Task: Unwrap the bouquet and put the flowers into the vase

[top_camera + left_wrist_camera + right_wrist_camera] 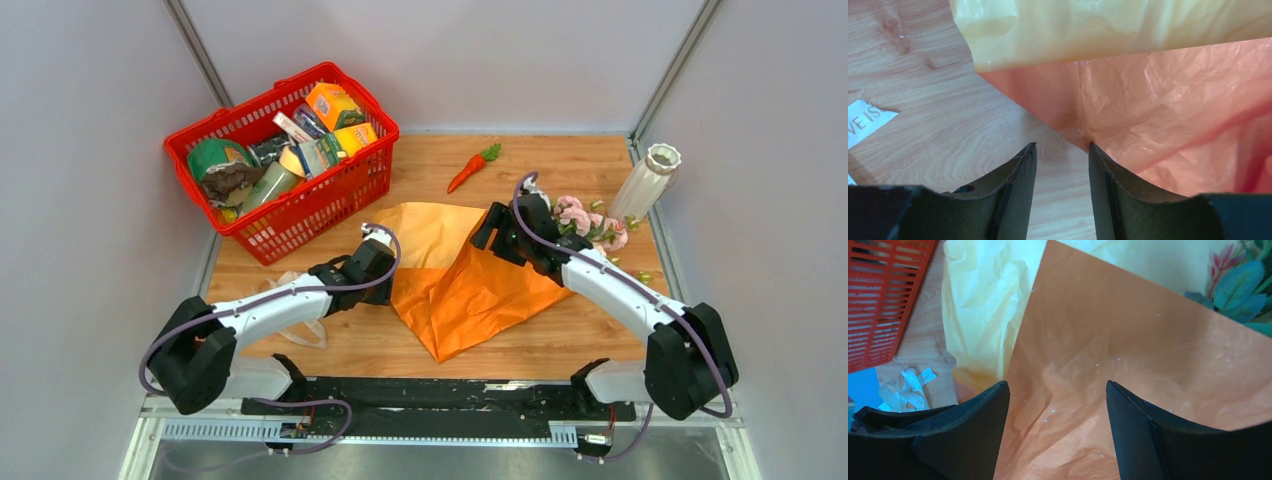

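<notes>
Nearest the arm bases, the left gripper (1060, 150) sat low over the table (350, 345) at the left edge of the spread paper (470, 285). In the left wrist view its fingers (1020, 170) stood moderately apart. A corner of the orange sheet reached the tip of the finger on the right of the frame, but nothing was pinched between them.

Further up and right of centre in the top view, the right gripper (1057, 387) hovered over the middle of the sheet. Its fingers were spread wide with only flat paper showing beneath them, so it held nothing.

The flowers (592, 222) lay against the paper, partly covered by the orange sheet, just right of the right gripper and partly behind that arm's wrist. The pink blooms clustered toward the upper right of the frame. The arm hid most of the stems, so I could not tell their long axis for sure.

The vase (645, 180) stood just beyond the blooms at the right edge of the table.

The unwrapping did not look done. The coming pick would belong to the right arm, much the nearer, which would first have to move the sheet aside to reach the stems.
</notes>
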Robot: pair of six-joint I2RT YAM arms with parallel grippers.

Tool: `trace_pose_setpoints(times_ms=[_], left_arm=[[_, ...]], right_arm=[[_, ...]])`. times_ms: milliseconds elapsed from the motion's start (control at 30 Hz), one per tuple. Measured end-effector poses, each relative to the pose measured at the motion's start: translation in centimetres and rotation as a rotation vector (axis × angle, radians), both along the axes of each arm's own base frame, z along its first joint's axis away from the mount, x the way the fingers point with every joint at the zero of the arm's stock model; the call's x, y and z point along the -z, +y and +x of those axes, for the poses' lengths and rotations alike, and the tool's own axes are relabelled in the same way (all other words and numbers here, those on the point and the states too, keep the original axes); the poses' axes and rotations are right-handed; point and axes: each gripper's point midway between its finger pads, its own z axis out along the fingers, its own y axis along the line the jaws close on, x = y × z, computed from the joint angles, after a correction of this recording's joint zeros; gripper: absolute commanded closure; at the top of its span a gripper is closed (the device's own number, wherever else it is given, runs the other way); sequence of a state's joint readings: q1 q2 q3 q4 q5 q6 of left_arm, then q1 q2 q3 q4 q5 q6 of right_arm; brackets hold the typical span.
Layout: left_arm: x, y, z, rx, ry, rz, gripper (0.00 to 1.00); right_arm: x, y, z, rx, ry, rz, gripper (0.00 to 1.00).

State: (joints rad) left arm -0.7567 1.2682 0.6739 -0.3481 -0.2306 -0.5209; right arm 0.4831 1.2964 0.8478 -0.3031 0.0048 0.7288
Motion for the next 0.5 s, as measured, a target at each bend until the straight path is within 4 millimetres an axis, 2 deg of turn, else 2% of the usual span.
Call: trace_pose_setpoints(times_ms=[167,367,500], left_arm=[[1.6,1.0,0.3,-0.053,0.015,0.055,0.45],[2.4,1.7,-0.4,-0.074,0.005,0.031,0.43],[2.5,1.6,-0.5,-0.076,0.008,0.014,0.44]], right_arm=[[-0.2,1.4,-0.1,0.078,0.04,0.008,0.26],[0.0,1.2,0.0,0.19,0.083,0.001,0.25],[1.0,1.2,0.2,0.247,0.139,-0.033,0.25]])
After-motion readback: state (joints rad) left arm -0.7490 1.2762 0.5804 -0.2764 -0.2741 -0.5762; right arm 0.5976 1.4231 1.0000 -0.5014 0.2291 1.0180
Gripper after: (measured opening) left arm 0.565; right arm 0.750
